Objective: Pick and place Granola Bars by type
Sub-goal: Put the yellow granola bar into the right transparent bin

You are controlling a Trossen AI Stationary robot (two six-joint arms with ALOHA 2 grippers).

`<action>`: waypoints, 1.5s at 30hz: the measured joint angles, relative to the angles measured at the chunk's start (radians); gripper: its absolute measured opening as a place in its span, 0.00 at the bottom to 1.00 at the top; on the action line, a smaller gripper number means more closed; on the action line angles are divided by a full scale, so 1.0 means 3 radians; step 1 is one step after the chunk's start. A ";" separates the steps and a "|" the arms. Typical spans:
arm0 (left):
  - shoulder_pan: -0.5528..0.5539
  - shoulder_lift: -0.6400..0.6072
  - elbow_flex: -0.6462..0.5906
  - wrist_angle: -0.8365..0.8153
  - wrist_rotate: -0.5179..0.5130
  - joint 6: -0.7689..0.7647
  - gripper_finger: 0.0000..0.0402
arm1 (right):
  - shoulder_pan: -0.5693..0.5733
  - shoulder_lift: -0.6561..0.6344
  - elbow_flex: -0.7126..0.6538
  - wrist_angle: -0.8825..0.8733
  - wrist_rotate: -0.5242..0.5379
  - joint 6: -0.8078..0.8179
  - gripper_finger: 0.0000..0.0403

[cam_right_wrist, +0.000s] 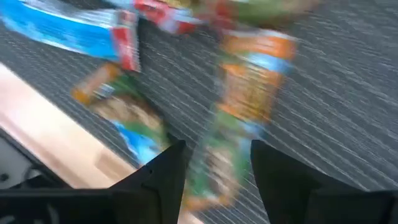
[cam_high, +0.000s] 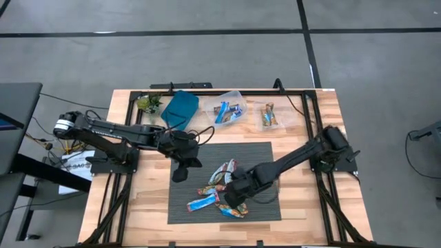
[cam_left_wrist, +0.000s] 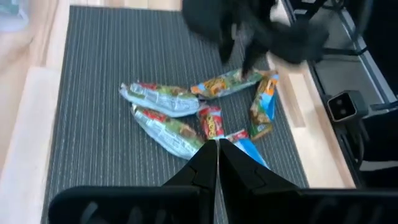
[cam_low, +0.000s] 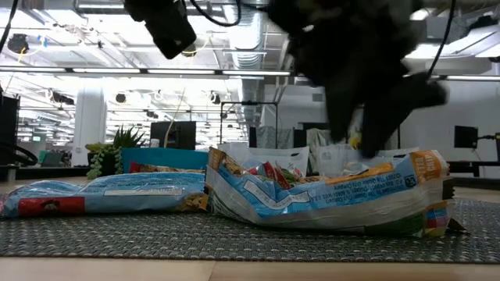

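Several granola bars [cam_high: 219, 187] in blue, orange and silvery-green wrappers lie in a loose pile on the dark ribbed mat [cam_high: 262, 155]. My right gripper [cam_high: 232, 198] is low over the pile's near side, open. In the right wrist view its gripper [cam_right_wrist: 217, 149] has one finger on each side of an orange-and-green bar [cam_right_wrist: 249, 93] that lies flat on the mat. My left gripper [cam_high: 180, 172] hovers shut over the mat's left part, away from the pile; its wrist view shows the gripper [cam_left_wrist: 217, 149] shut with the bars [cam_left_wrist: 180, 118] beyond. My right gripper comes down on the orange-and-green bar [cam_right_wrist: 217, 168] slanting from above, with its fingers along the bar's two long sides. I cannot tell whether the fingers touch the wrapper. The bar lies on the mat.
Along the table's far edge stand a teal bin [cam_high: 180, 109], a clear bin [cam_high: 238, 96] holding blue bars, another clear bin [cam_high: 282, 118] with a bar, and a small plant [cam_high: 148, 103]. Bare mat lies to the right of the pile and on its far side.
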 joint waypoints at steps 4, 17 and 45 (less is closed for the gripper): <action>-0.0004 -0.0031 -0.0003 -0.0064 0.0042 0.0003 0.02 | -0.0058 0.0250 0.0167 -0.0045 -0.0104 -0.0158 0.42; -0.0016 -0.0130 -0.0003 -0.0174 0.0005 0.0005 0.02 | -0.0179 0.0478 0.0288 -0.0422 -0.0162 -0.0456 0.31; 0.0615 -0.0020 0.0501 0.0183 -0.0658 -0.0124 0.02 | -0.1961 -0.1087 0.0198 -0.1482 0.1021 -0.2279 0.03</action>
